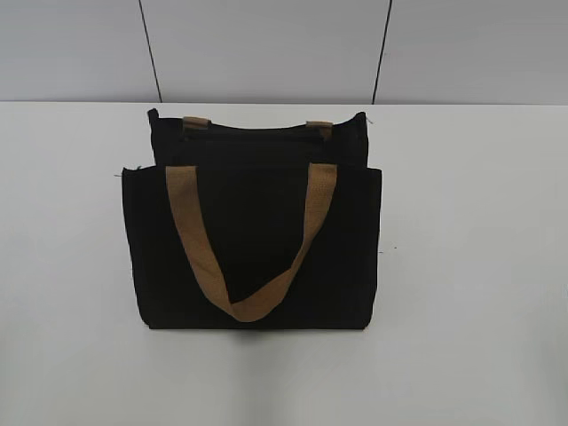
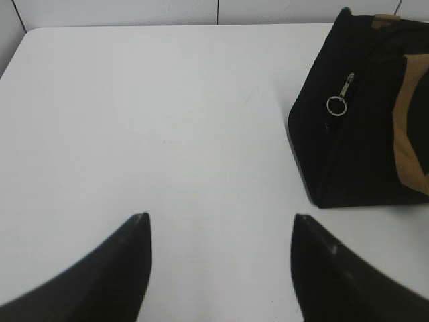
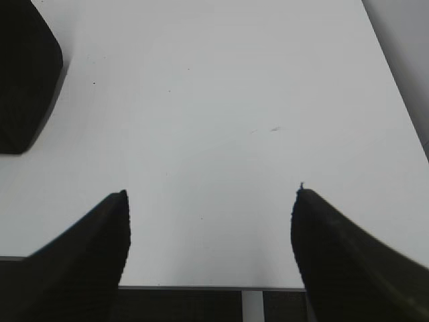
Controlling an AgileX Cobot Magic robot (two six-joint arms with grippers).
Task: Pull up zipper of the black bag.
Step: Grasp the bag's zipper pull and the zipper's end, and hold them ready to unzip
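The black bag (image 1: pixel 257 257) stands upright in the middle of the white table, its tan handle (image 1: pixel 253 302) hanging down the front panel. In the left wrist view the bag (image 2: pixel 362 147) is at the right, and a silver pull tab with a ring (image 2: pixel 338 99) of the zipper hangs on its side edge. In the right wrist view only a corner of the bag (image 3: pixel 23 80) shows at the upper left. My left gripper (image 2: pixel 221 218) is open and empty over bare table, left of the bag. My right gripper (image 3: pixel 211 194) is open and empty near the table's front edge. Neither gripper shows in the exterior view.
The white table (image 1: pixel 479 266) ends at a grey panelled wall (image 1: pixel 266 49) behind the bag. The table's front edge (image 3: pixel 201 287) shows in the right wrist view, with dark floor beyond it.
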